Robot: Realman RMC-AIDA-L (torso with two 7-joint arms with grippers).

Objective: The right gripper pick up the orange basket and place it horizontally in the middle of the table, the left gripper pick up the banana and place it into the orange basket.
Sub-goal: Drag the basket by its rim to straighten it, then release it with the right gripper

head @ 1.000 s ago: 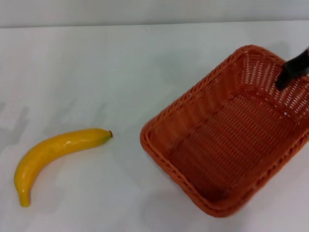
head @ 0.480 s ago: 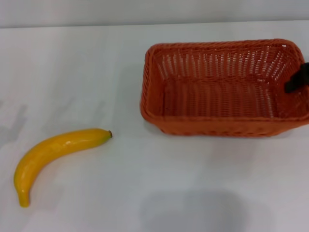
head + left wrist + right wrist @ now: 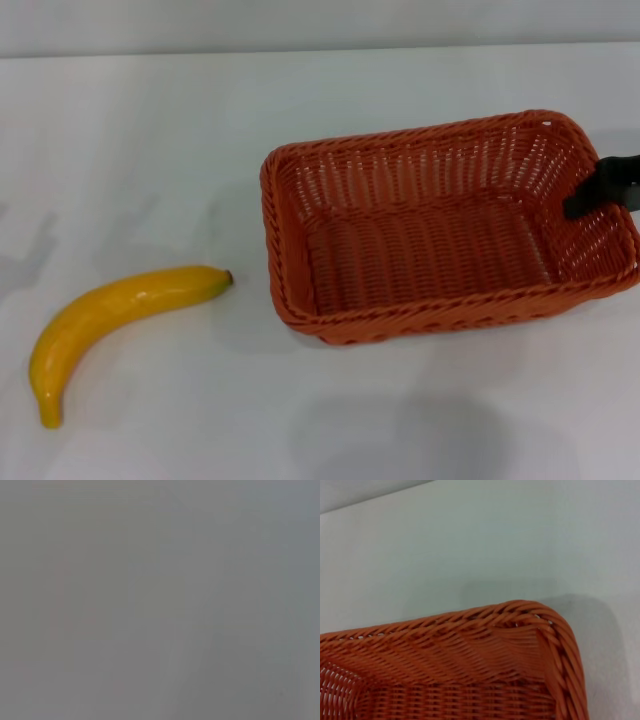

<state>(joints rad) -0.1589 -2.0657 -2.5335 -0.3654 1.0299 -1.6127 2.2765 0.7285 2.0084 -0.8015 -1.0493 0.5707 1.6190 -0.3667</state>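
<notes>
The orange basket (image 3: 400, 165) lies lengthwise across the right half of the white table (image 3: 200, 130), open side up, slightly skewed, with nothing in it. My right gripper (image 3: 585, 200) reaches in from the right edge; a black finger (image 3: 603, 184) sits inside the basket's right end wall, shut on that wall. The right wrist view shows a rounded basket corner (image 3: 470, 640) close up, with table behind it. The yellow banana (image 3: 110, 315) lies on the table at the front left, well apart from the basket. The left gripper is out of view.
The left wrist view shows only flat grey. Bare white tabletop lies between banana and basket, and the table's back edge (image 3: 320, 50) runs along the top of the head view.
The basket swung from a diagonal pose to lengthwise, then shifted left and nearer with the right gripper holding its end. The banana has not moved.
</notes>
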